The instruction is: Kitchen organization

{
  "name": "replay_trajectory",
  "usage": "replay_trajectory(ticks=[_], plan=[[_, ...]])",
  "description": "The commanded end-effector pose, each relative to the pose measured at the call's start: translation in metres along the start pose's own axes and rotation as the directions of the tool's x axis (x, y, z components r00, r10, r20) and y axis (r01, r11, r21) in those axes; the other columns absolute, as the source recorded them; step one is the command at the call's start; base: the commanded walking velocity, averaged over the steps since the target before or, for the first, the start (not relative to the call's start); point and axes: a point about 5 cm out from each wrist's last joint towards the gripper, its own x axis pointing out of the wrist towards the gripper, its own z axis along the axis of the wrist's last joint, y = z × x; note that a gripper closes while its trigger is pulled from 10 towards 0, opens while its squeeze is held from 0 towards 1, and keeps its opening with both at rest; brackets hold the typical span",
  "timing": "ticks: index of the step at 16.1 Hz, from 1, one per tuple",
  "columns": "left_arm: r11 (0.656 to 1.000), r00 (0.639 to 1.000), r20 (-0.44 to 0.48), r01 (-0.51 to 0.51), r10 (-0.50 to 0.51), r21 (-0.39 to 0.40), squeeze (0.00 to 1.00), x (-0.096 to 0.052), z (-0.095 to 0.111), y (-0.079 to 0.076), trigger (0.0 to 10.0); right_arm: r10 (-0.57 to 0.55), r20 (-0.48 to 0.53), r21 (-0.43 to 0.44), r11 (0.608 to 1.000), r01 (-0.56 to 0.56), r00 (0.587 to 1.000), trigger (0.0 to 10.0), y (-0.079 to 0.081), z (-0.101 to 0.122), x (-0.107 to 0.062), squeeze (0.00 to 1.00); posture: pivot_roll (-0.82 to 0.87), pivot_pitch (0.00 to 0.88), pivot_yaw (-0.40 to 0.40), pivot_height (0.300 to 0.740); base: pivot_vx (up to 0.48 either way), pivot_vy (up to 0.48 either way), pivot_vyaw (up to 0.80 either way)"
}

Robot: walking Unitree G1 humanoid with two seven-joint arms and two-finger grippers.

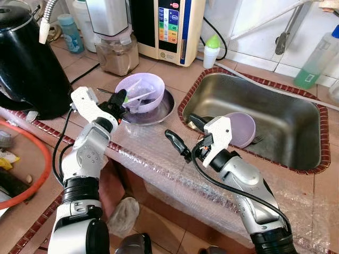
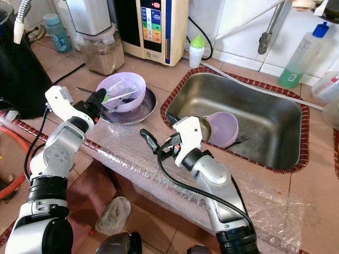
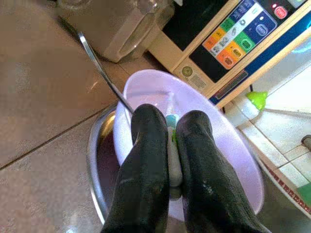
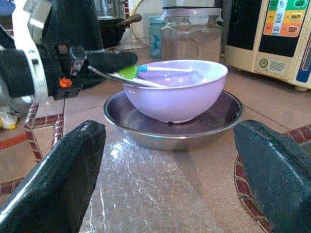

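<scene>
- Tiled counter (image 1: pixel 175 74) with bubble wrap sheet (image 1: pixel 153 153) over front edge; steel sink (image 1: pixel 249 114) set in on the right.
- Black kettle (image 1: pixel 26 58) far left; water purifier (image 1: pixel 167 26) and blender jar (image 1: pixel 116 50) against back wall, small green-capped bottle (image 1: pixel 211 50) beside purifier.
- In sink: second purple bowl (image 1: pixel 241 129) lying tilted near the left wall, fork (image 1: pixel 258 139) just beside it.
- Steel plate (image 1: pixel 161 111) on counter left of sink; purple bowl (image 1: pixel 140 92) sitting inside it, upright.
- Right gripper (image 1: pixel 186 136) hovering over bubble wrap between plate and sink, fingers spread wide, holding nothing, aimed at plate and bowl.
- Left gripper (image 3: pixel 171 145) at near rim of purple bowl, fingers pressed together, pinching white utensil with green part (image 4: pixel 146 70) by its end; rest of it lying across inside of bowl.
- Metal spoon handle (image 3: pixel 99 68) sticking out over bowl rim, just beside left fingers.
- Likely step: lifting utensil out of bowl for sorting, or moving it to sink.
- Risks, judged:
  - Thin pinch near utensil's end, so may pivot or slip once lifted.
  - Utensil tip catching on spoon or rim could drag bowl, tip it off plate.
  - Bowl sitting loose in plate, both slick; sideways pull could slide them toward sink edge.
  - Bubble wrap slippery, poor put-down spot.
</scene>
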Motion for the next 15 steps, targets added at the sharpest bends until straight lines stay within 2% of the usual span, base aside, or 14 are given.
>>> replay_trajectory(ticks=[1,2,3,6,7,9,11,12,15], plan=[[1.0,1.0,0.0,-0.001,0.001,0.016,0.0,0.001,0.006,-0.003,0.0,-0.006,0.005,-0.01,1.0,0.006,1.0,10.0,-0.001,0.002,0.002,0.0,-0.02,0.043,0.054,0.74,0.0,0.0,0.0],[1.0,1.0,-0.002,-0.003,0.004,0.024,0.0,0.001,0.008,-0.004,0.0,-0.008,0.008,-0.012,1.0,0.008,1.0,10.0,-0.002,0.002,0.003,0.0,-0.02,0.043,0.054,0.74,0.0,0.0,0.0],[0.997,1.0,-0.004,0.011,-0.011,0.071,0.0,0.001,0.013,-0.007,0.0,-0.015,0.011,-0.017,1.0,0.016,1.0,10.0,-0.003,0.003,0.004,0.0,-0.02,0.043,0.054,0.74,0.0,0.0,0.0],[0.99,1.0,-0.006,0.03,-0.029,0.138,0.0,0.001,0.022,-0.013,0.0,-0.031,0.014,-0.02,0.999,0.031,0.999,10.0,-0.006,0.003,0.004,0.0,-0.02,0.038,0.06,0.74,0.0,0.0,0.0],[0.981,0.999,-0.023,0.051,-0.047,0.186,0.0,0.001,0.026,-0.016,0.0,-0.038,0.016,-0.022,0.999,0.038,0.999,10.0,-0.006,0.002,0.005,0.0,-0.02,0.038,0.06,0.74,0.0,0.0,0.0],[0.97,0.997,-0.045,0.078,-0.069,0.231,0.0,0.002,0.026,-0.017,0.0,-0.043,0.016,-0.026,0.999,0.043,0.999,10.0,-0.006,0.002,0.007,0.0,-0.02,0.035,0.061,0.74,0.0,0.0,0.0],[0.942,0.988,-0.079,0.152,-0.135,0.3,0.0,0.002,0.023,-0.022,0.0,-0.051,0.017,-0.031,0.998,0.052,0.999,10.0,-0.008,0.002,0.007,0.0,-0.02,0.035,0.061,0.74,0.0,0.0,0.0],[0.916,0.984,-0.063,0.178,-0.167,0.359,0.0,0.003,0.026,-0.027,0.0,-0.054,0.017,-0.032,0.998,0.054,0.998,10.0,-0.008,0.002,0.008,0.0,-0.02,0.035,0.061,0.74,0.0,0.0,0.0],[0.858,0.968,0.009,0.22,-0.253,0.464,0.0,0.004,0.04,-0.045,0.0,-0.063,0.018,-0.038,0.997,0.064,0.998,10.0,-0.01,0.002,0.008,0.0,-0.03,0.032,0.062,0.74,0.0,0.0,0.0]])
